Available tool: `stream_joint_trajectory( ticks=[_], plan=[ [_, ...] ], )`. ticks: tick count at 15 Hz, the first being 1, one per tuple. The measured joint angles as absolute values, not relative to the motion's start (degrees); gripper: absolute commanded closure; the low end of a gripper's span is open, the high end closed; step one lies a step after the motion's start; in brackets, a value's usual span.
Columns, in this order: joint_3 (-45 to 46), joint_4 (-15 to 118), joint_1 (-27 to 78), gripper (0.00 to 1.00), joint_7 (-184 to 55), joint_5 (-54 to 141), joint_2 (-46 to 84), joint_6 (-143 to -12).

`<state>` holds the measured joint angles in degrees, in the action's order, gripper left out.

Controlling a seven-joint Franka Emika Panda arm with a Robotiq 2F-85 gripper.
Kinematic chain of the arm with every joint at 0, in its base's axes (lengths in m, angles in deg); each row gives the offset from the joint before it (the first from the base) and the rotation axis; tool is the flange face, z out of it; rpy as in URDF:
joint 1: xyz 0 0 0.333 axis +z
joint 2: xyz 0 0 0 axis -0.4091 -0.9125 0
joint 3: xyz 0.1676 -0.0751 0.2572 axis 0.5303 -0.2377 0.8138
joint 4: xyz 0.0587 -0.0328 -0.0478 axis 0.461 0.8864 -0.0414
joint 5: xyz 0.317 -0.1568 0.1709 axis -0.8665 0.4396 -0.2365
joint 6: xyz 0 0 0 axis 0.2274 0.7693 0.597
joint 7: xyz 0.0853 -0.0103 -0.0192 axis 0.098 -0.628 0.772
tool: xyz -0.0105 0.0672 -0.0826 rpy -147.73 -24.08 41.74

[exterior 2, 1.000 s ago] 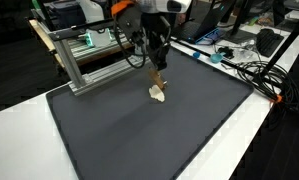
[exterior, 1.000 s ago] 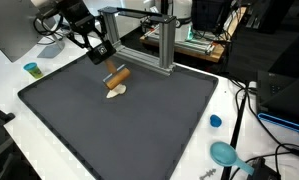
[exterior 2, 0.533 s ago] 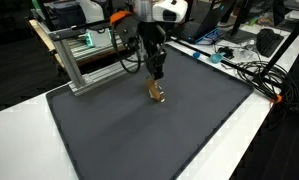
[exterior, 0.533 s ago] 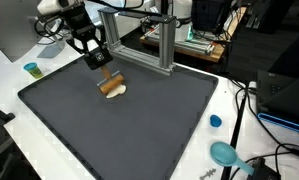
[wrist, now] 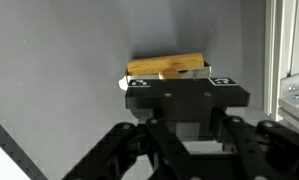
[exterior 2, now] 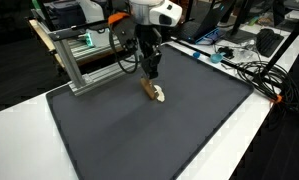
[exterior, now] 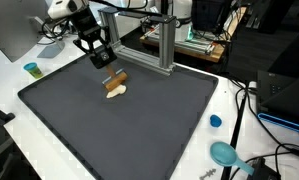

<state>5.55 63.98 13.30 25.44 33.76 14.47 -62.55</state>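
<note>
At the far left of an exterior view the small teal cup (exterior: 31, 69) stands off the dark mat (exterior: 139, 130), well apart from your work and just where it was. Moving right, your gripper (exterior: 105, 62) hangs in the upper left of the frame, a little lower than half a second ago, when it sat higher over the mat. Just below it the wooden block (exterior: 116, 80) hung tilted under the fingers a second ago and is still held there now. The pale piece (exterior: 115, 93) sits touching or just beside its near edge and has not shifted. In the wrist view the block runs across the upper middle, beyond the gripper's black housing. Your fingers are partly closed, and they touch the wood. My judgement is that the block is held and bearing on you rather than on the mat. Further right, the aluminium frame (exterior: 165, 45) and the blue cap (exterior: 215, 121) are unchanged.
</note>
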Motion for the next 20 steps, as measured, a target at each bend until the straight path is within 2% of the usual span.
stream_joint_trajectory(
  ticks=[20],
  plan=[
    [5.8,65.3,15.5,0.79,25.8,33.1,14.6,-66.3]
  ],
)
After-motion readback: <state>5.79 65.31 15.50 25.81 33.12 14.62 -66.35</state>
